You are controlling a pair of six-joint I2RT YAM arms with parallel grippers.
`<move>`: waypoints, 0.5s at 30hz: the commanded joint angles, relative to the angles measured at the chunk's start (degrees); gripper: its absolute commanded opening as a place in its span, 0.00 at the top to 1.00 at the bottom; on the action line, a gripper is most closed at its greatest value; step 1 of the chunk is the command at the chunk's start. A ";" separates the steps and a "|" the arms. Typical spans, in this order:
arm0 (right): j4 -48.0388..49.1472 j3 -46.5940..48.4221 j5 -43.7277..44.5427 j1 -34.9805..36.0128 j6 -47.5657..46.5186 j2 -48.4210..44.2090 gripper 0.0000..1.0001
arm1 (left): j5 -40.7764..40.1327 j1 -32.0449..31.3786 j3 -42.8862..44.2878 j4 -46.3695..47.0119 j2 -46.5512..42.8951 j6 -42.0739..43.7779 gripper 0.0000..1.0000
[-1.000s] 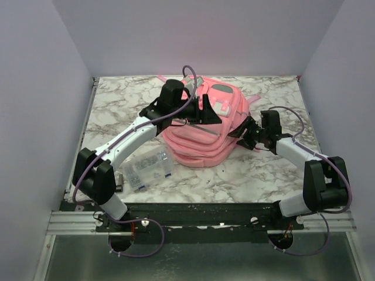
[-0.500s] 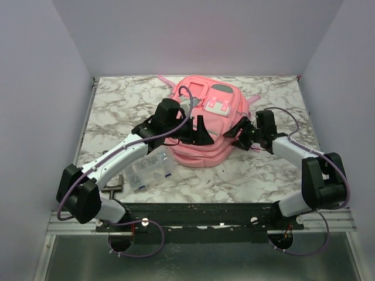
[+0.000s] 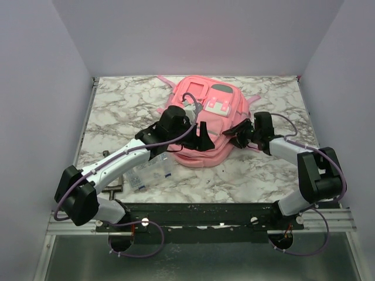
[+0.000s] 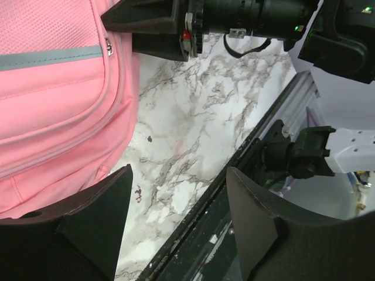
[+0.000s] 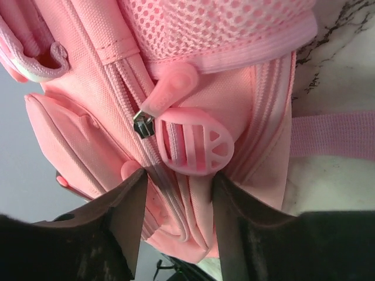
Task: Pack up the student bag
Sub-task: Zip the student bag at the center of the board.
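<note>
The large pink fabric student bag (image 3: 206,123), at the middle of the marble bench (image 3: 117,105), is judged at the unzipping step: its round pink zip pull (image 5: 190,141) is straddled by the spread right gripper (image 5: 177,190), to be pinched next, while the left gripper (image 4: 179,196) is held spread.

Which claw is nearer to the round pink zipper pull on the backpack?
Right. The right claw is right at the zipper pull of the pink backpack, fingers either side. The left claw hangs open over the marble table, beside the backpack's near edge.
</note>
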 commanded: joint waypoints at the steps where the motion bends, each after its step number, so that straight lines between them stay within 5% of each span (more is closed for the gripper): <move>1: 5.08 -0.32 -1.46 0.37 7.48 -1.60 0.63 | -9.50 -2.79 -3.44 3.59 -4.13 2.16 0.33; 4: 5.09 -0.86 -1.98 0.36 13.05 -5.64 0.99 | -12.97 -3.87 -6.83 8.08 -6.61 0.88 0.34; 9: -0.26 0.64 0.08 0.37 23.12 -11.01 1.00 | -16.88 -5.79 -11.40 15.44 -9.07 -2.32 0.38; 15: -0.88 1.01 1.36 0.23 31.64 -13.92 1.00 | -12.57 -7.20 -11.18 17.84 -5.99 -5.56 0.40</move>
